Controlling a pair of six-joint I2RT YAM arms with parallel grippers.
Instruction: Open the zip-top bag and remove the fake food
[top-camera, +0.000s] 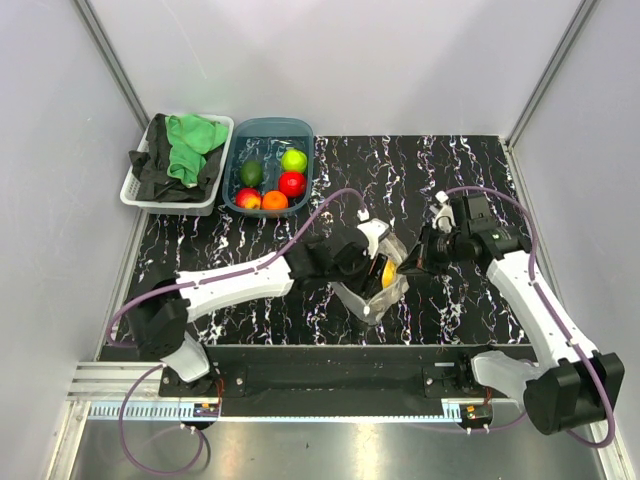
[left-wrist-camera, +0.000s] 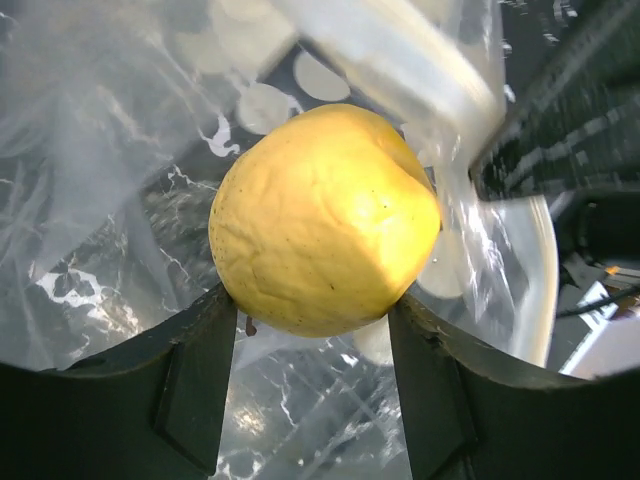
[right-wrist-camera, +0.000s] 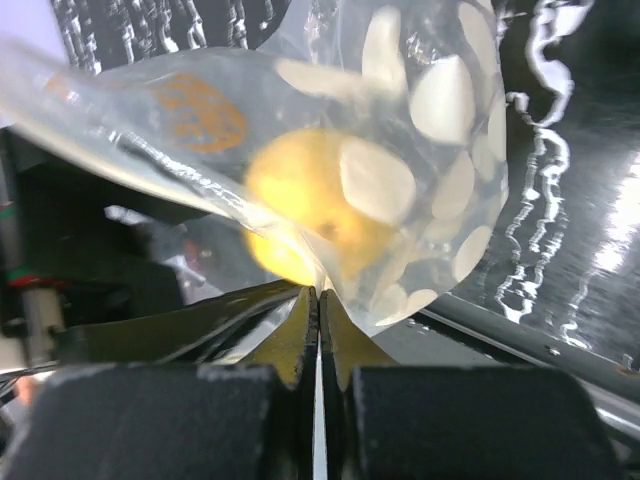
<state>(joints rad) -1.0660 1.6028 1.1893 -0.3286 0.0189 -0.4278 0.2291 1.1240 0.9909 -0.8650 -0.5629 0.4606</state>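
Near edge of black, white-veined marble-look bench (top-camera: 450, 170): both arm bases bolted side by side. Left arm stretched diagonally toward ctr; right arm bent in from the right.

Mid-bench, btwn the two arms: clear, floppy plastic zip-top bag (top-camera: 372, 300) w/ white dots, crumpled, upper edge pinched at right.

Left gripper (left-wrist-camera: 312, 305) pushed inside the bag and clamped on a glossy yellow plastic fruit (left-wrist-camera: 325, 220). Black fingers (left-wrist-camera: 200, 370) pressed against the fruit's lower flanks, one each side. Dotted film all round the fruit in left wrist view, bench veining visible through it. So: fruit inside bag, in the gripper's hold.

Just right of that: right gripper (right-wrist-camera: 318, 300), jaws fully together, nipping a fold of bag film. Same yellow fruit seen blurred through the dotted film just beyond the fingertips in right wrist view.

Far left of bench: teal plastic tub (top-camera: 270, 122) holding five more glossy plastic fruits.
- Nearest: peach-red fruit (top-camera: 248, 198) and orange fruit (top-camera: 275, 201), side by side.
- Behind those: red fruit (top-camera: 292, 184) and dark green fruit (top-camera: 251, 172).
- Farthest: lime green fruit (top-camera: 294, 160).

Just beside the tub, on its left: white slatted plastic basket (top-camera: 165, 206) heaped w/ a black cloth (top-camera: 150, 170) and a green cloth (top-camera: 192, 148) on top. Tub and basket well apart from bag and grippers.
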